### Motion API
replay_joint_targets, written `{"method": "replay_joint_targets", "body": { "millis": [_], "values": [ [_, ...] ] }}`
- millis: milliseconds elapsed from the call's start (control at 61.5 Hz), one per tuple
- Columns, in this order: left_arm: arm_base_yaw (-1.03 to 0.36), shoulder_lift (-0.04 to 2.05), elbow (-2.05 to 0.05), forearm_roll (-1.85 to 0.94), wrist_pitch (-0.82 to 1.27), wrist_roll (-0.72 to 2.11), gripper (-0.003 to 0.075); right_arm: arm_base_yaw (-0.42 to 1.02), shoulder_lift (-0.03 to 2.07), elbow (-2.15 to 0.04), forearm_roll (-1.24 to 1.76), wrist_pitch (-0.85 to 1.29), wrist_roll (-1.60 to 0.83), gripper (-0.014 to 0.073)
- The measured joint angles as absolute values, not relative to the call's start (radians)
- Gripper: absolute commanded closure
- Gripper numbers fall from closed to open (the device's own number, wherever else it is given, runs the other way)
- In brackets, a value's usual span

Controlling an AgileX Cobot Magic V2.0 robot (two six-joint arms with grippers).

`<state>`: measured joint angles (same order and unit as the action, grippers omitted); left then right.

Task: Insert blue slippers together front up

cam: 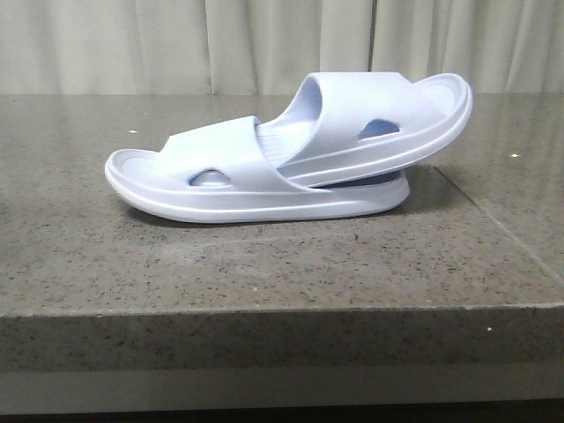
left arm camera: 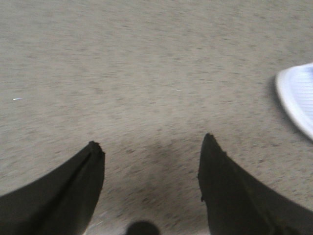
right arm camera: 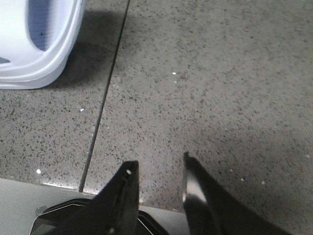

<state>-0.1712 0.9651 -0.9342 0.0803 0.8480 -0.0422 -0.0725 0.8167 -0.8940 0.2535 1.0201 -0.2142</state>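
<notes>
Nesting blue slippers (cam: 291,154) mid-counter (cam: 264,264) — left claw (left arm camera: 151,147), right claw (right arm camera: 159,166) spread, empty, over bare stone.

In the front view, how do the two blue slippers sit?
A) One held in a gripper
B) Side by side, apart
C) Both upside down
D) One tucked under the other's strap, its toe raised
D: the upper slipper has its heel pushed under the strap of the lower slipper, its toe end tilted upward above the counter.

Speckled stone countertop and curtain backdrop

A grey-brown granite countertop (cam: 264,264) is spread across the frame's middle; a thin seam (cam: 498,220) is seen at right, and pale pleated curtains (cam: 176,44) are hung along the top.
</notes>
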Motion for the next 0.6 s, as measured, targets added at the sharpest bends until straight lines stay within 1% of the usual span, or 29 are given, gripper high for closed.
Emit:
{"method": "replay_joint_targets", "body": {
  "millis": [130,406,601],
  "values": [
    [-0.171,0.868,-0.934,0.147,0.902,-0.084,0.03,-0.073,0.726,-0.894,0.239,1.072,-0.2,0.0335],
    [-0.171,0.677,-0.882,0.158,0.941,-0.098,0.03,-0.071,0.533,-0.898,0.237,1.155,-0.19,0.0335],
    [-0.171,0.597,-0.827,0.158,0.949,-0.098,0.03,-0.071,0.432,-0.889,0.248,1.169,-0.178,0.0335]
  ]
}}
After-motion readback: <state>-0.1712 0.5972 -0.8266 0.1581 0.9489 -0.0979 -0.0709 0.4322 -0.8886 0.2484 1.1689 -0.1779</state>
